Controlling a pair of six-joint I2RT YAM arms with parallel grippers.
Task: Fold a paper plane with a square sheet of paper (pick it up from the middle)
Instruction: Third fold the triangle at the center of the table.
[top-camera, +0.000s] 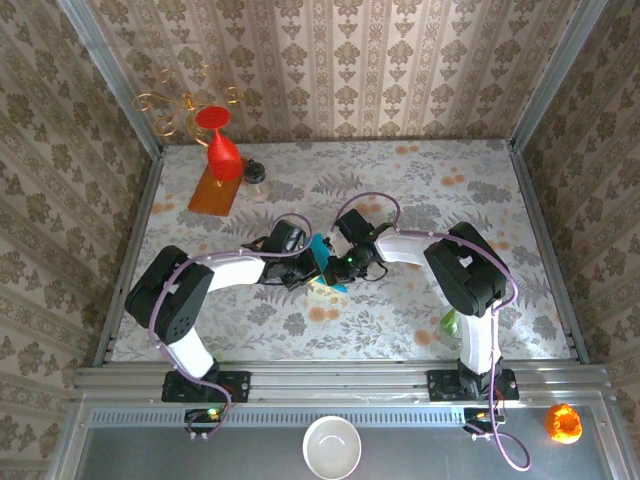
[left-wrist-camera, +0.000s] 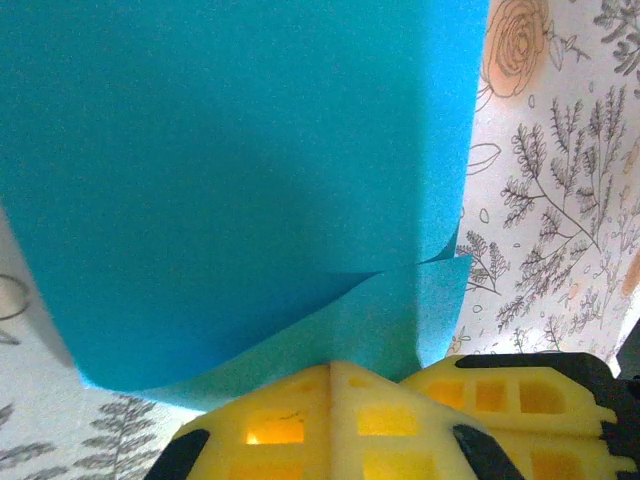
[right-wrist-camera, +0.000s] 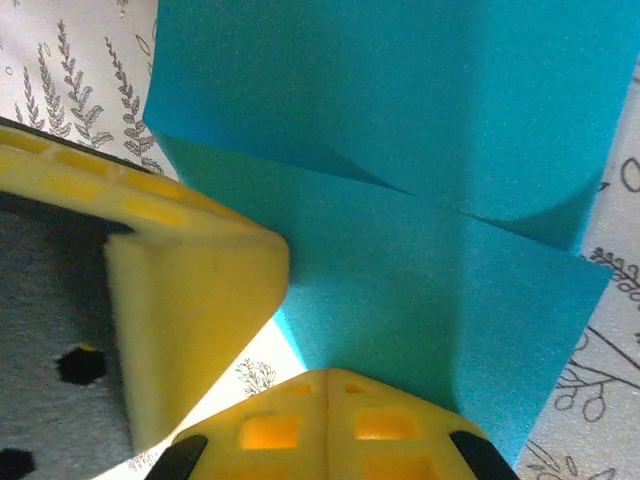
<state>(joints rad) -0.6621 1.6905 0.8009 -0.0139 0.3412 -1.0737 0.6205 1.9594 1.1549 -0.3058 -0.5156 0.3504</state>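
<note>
Closest to the lens, ribbed yellow fingers of the left gripper (left-wrist-camera: 330, 380), pressed together on the bottom edge of the thin teal-blue square sheet of paper (left-wrist-camera: 250, 170). Likewise the right gripper (right-wrist-camera: 325, 385), clamped shut on the same sheet from the opposite side. Blocks much of both wrist views with overlapping layers and a slanting crease near each pinch; impossible to tell how many folds lie behind. Cut off by the frame along its upper edges. From above, just a small teal sliver between the two wrists, held over the middle of the floral-patterned table (top-camera: 480, 200) and mostly masked by the black wrist housings. Half hidden behind the right arm, a green object (top-camera: 449, 322), not identifiable. Far left corner crowded: red cone-shaped vase (top-camera: 222, 150) standing on an orange rectangular board (top-camera: 212, 190), small dark-lidded jar (top-camera: 255, 173) just beside. Open tabletop at far right and along the near edge; patterned walls closing off three sides.
</note>
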